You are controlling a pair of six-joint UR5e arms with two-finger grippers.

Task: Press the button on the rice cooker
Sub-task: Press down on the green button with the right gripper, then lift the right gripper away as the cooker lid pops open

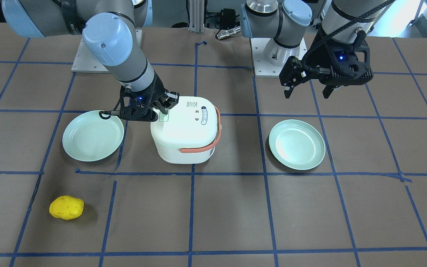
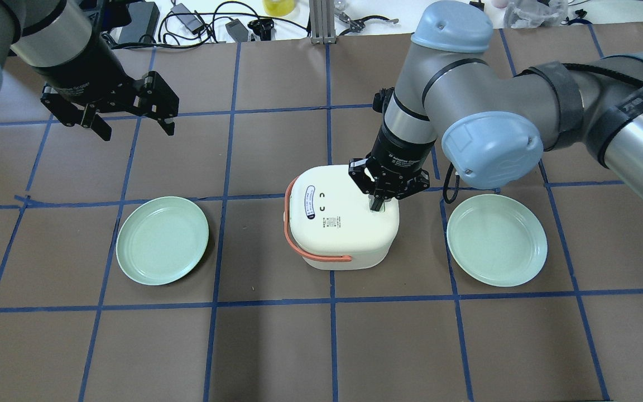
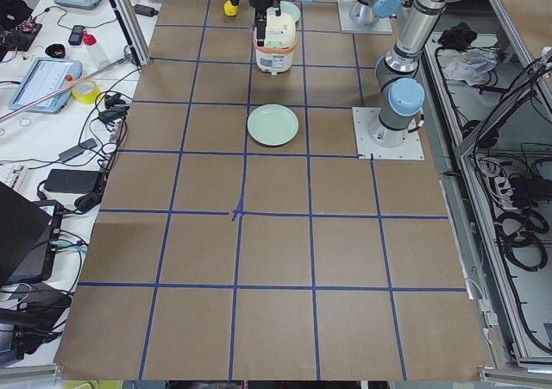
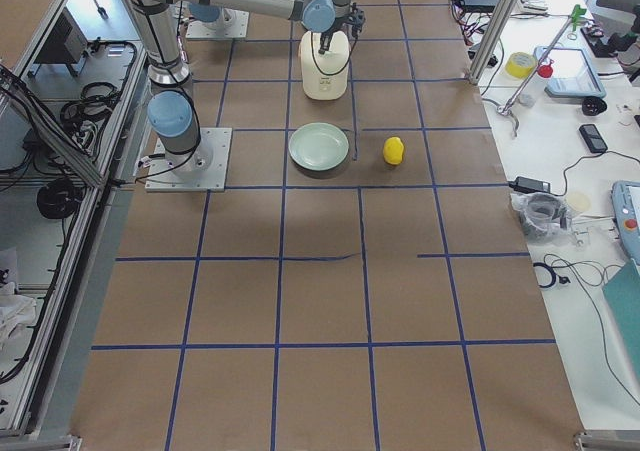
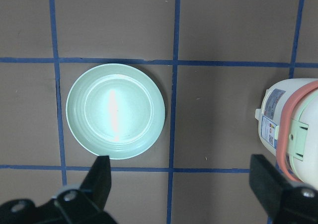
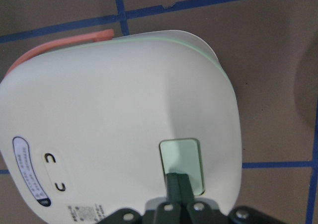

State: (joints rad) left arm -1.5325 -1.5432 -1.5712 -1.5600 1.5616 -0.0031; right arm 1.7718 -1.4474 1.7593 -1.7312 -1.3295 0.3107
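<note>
Rice cooker (image 2: 344, 229) mid-bench, between two green plates (image 2: 162, 240). My right jaws pinched shut, tips on edge of pale green lid button (image 6: 181, 159). Left jaws spread, hovering well apart. Cooker probably light, glossy, could skid: push straight down, button centre.

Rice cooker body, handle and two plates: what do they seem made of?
Rice cooker body: likely smooth white plastic, by its sheen and moulded curves. Handle: matte salmon band, probably plastic or silicone. Plates: pale green, glossy glare; melamine or glazed ceramic, can't tell.
</note>
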